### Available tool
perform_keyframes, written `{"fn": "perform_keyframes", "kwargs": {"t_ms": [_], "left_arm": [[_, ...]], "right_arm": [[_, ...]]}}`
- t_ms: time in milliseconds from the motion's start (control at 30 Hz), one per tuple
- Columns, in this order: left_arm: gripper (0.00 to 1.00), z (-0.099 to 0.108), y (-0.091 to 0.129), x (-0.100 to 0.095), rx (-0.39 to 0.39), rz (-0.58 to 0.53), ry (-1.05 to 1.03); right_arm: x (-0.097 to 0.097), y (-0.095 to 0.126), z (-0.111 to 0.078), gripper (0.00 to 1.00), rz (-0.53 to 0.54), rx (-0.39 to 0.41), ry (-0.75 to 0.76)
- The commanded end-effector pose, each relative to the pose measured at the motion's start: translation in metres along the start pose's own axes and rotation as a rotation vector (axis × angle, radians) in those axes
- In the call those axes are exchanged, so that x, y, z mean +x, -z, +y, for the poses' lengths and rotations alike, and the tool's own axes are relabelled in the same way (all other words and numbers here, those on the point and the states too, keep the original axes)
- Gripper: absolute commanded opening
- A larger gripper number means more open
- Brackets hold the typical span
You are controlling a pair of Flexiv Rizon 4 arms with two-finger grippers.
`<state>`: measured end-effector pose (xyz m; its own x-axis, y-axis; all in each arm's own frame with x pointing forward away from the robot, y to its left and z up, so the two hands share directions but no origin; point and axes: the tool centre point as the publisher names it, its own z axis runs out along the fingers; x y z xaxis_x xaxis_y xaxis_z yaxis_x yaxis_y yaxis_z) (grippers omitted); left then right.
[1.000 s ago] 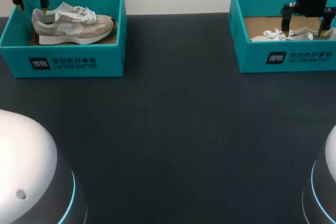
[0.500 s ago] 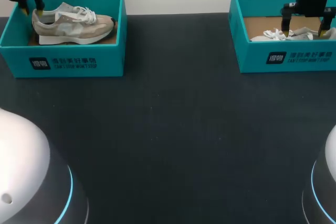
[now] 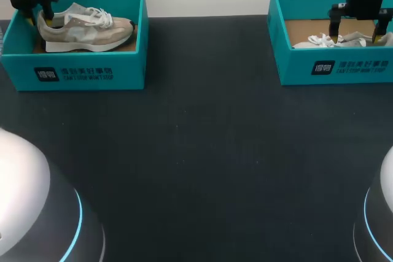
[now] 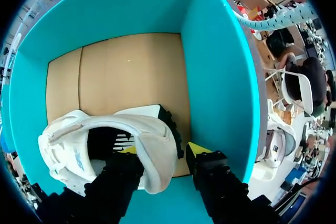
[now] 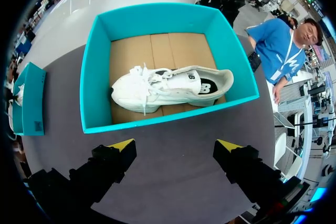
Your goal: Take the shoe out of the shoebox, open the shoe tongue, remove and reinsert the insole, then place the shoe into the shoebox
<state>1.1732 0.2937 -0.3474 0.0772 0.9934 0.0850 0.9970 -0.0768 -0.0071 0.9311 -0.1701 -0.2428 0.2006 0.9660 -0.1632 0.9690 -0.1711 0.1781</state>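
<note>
A beige sneaker [image 3: 86,27] with white laces lies in the left teal shoebox [image 3: 86,69], toe pointing right. My left gripper [image 3: 38,15] is at its heel. In the left wrist view, one finger sits inside the shoe's opening and the other outside the heel [image 4: 152,145], and the gripper [image 4: 160,153] is still closing on the heel wall. A white sneaker [image 5: 168,90] lies in the right teal shoebox [image 5: 157,19]. My right gripper [image 5: 175,148] hangs open above that box [image 3: 344,69], over the white sneaker [image 3: 325,41], holding nothing.
The two boxes stand at the table's far left and far right corners. The dark tabletop [image 3: 202,139] stretches between and in front of them. The left box's cardboard floor [image 4: 126,72] shows ahead of the heel.
My left gripper has dropped a little into the left box and its fingers are closing on the beige sneaker's heel. The right arm has not moved.
</note>
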Motion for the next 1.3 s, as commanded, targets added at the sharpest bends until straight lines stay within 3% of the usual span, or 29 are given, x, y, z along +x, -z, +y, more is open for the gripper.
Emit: {"fn": "perform_keyframes", "kwargs": {"t_ms": [33, 100, 133, 167, 500, 1033, 1300], "left_arm": [[0.42, 0.01, -0.006, 0.0, 0.018, 0.005, 0.002], [0.19, 0.011, -0.007, 0.001, 0.025, 0.012, 0.004], [0.02, 0.011, -0.007, 0.001, 0.028, 0.011, -0.001], [0.0, 0.011, -0.006, 0.001, 0.033, 0.023, -0.004], [0.0, 0.004, 0.014, 0.005, 0.055, 0.043, -0.079], [0.0, -0.038, 0.133, 0.02, 0.044, 0.049, -0.15], [0.0, -0.048, 0.17, 0.032, -0.014, -0.003, -0.126]], "right_arm": [[-0.001, 0.0, -0.001, 1.0, 0.002, -0.003, 0.0], [-0.001, 0.0, -0.001, 1.0, 0.002, -0.003, 0.0], [-0.001, 0.0, -0.001, 1.0, 0.002, -0.003, 0.0], [-0.001, 0.0, -0.001, 1.0, 0.002, -0.003, 0.0], [-0.001, 0.0, -0.001, 1.0, 0.002, -0.003, 0.0], [-0.001, 0.0, -0.001, 1.0, 0.002, -0.003, 0.0], [-0.001, 0.0, -0.001, 1.0, 0.002, -0.003, 0.0]]}}
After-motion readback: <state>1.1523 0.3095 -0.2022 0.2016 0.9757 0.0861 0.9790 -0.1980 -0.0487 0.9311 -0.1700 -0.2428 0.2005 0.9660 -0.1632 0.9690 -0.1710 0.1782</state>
